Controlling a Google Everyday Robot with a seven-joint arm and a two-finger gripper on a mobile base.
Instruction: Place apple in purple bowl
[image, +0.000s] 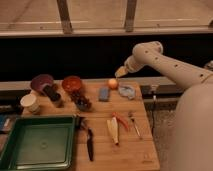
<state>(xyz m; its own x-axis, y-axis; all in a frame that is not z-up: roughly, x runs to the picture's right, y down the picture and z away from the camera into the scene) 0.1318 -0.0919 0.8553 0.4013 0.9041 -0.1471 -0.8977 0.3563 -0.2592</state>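
- One wooden bench (135, 150) carries everything. The task's two things both sit along its far edge, well apart.
- Purple bowl (40, 80) stands near the far left corner, upright and open-mouthed, with the orange bowl (72, 82) just beside it toward the middle.
- Gripper (121, 73) hangs over the far edge, just above and right of the fruit, fingers apart and holding nothing.
- Apple (113, 84) rests at the far edge, right of middle, near a blue sponge (103, 93) and a grey cloth (126, 91). It is probably light, firm and smooth-skinned, so apt to roll or slip. Closing across its widest middle from above seems safest.
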